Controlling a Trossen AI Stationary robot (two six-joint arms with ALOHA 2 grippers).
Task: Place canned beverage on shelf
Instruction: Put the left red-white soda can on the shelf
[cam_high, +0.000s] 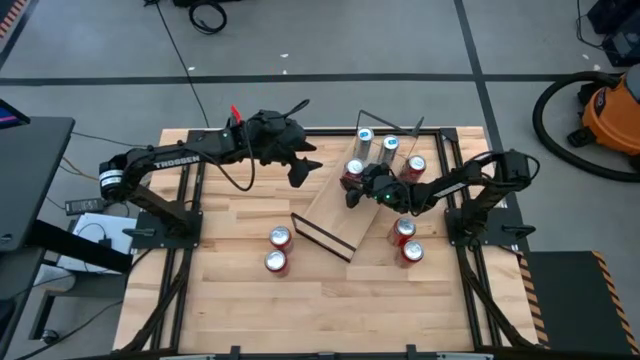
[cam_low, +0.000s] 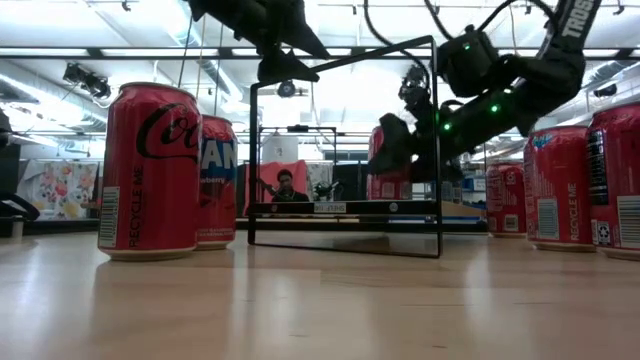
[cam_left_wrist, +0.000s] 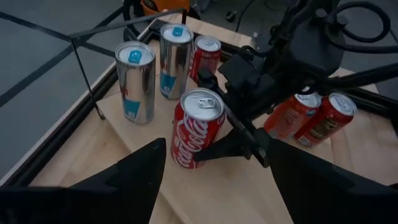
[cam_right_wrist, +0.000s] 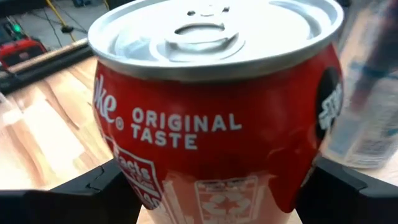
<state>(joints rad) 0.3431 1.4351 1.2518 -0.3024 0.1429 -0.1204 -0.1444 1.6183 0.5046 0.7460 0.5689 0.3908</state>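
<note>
Red cola can: upright on the shelf, beside two silver cans, gripped by the right claw. Left claw: open, empty, above the bench near the shelf.

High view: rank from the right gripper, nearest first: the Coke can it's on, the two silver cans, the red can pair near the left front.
1. Coke can: between the fingers of the right gripper, on the shelf.
2. Silver cans: just behind it, at the shelf's far end.
3. Red can pair: off the shelf, on the table's left front.
</note>
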